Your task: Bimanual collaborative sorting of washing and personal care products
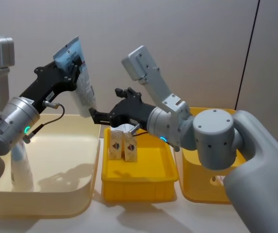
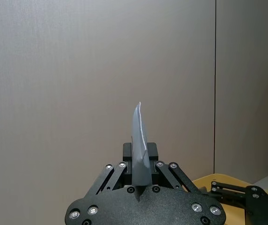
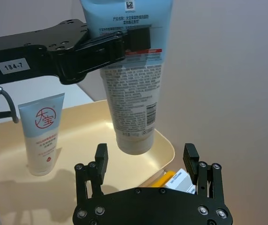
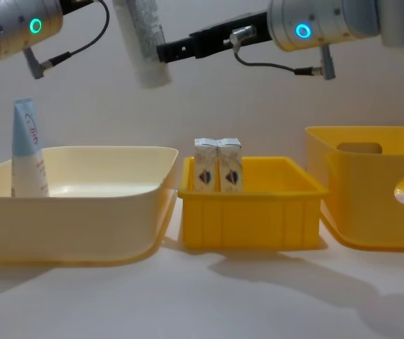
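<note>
1. We see the left gripper (image 1: 75, 67) raised high and clamped on the pale blue end of a squeeze tube (image 1: 84, 92). The tube hangs cap-down above the right side of the cream bin (image 1: 42, 201).
2. The right gripper (image 1: 96, 117), fingers apart, is just beside the hanging cap end.
3. A second tube (image 1: 21, 167) stands upright in the cream bin.
4. Two cartons (image 1: 123, 145) stand side by side in the small yellow bin (image 1: 139, 187).

Reference: middle bin (image 1: 139, 183).
- Wide bin (image 1: 42, 206) sits just beside it on the left, tall bin (image 1: 197, 187) just beside it on the right.
- Two cartons (image 1: 122, 146) stand side by side inside it, at the back left.
- Standing tube (image 1: 21, 167) is in the wide bin, at the far-left end.
- Raised tube (image 1: 83, 90), clamped in the left gripper (image 1: 73, 73), hangs up and left of it.
- Right gripper (image 1: 96, 116), fingers apart, is above its back-left corner, near that tube's lower end.
</note>
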`<state>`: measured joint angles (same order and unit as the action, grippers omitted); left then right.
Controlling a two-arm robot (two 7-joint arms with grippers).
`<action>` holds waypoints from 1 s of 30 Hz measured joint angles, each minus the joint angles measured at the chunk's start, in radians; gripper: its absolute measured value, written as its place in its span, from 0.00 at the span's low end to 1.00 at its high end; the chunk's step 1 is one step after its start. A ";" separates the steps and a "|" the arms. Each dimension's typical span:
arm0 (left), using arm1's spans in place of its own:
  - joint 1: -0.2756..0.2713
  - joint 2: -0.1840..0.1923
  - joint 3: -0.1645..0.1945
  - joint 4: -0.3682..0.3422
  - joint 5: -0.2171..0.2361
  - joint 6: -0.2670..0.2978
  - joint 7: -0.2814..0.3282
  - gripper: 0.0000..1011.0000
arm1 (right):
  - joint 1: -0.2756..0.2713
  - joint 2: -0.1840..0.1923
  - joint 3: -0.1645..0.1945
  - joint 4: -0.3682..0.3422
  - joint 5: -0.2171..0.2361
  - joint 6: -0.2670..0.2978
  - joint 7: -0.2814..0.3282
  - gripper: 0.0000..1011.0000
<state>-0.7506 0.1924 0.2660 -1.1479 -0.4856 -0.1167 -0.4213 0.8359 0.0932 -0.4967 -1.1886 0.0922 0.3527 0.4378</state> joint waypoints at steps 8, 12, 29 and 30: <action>0.000 -0.004 -0.002 0.005 0.003 0.000 0.001 0.18 | 0.027 -0.019 -0.005 0.037 0.013 0.044 0.011 0.99; 0.004 -0.005 -0.002 0.004 0.003 0.004 0.003 0.18 | 0.040 -0.031 -0.007 0.063 0.013 0.045 -0.001 0.99; 0.034 -0.002 0.000 -0.024 -0.013 0.029 0.012 0.18 | 0.090 -0.085 -0.021 0.177 0.000 0.005 -0.025 0.99; 0.035 -0.002 0.001 -0.025 -0.015 0.030 0.012 0.18 | 0.096 -0.090 -0.025 0.188 -0.003 0.001 -0.024 0.99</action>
<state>-0.7154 0.1900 0.2669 -1.1730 -0.5008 -0.0867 -0.4089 0.9317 0.0036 -0.5217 -1.0005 0.0891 0.3541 0.4136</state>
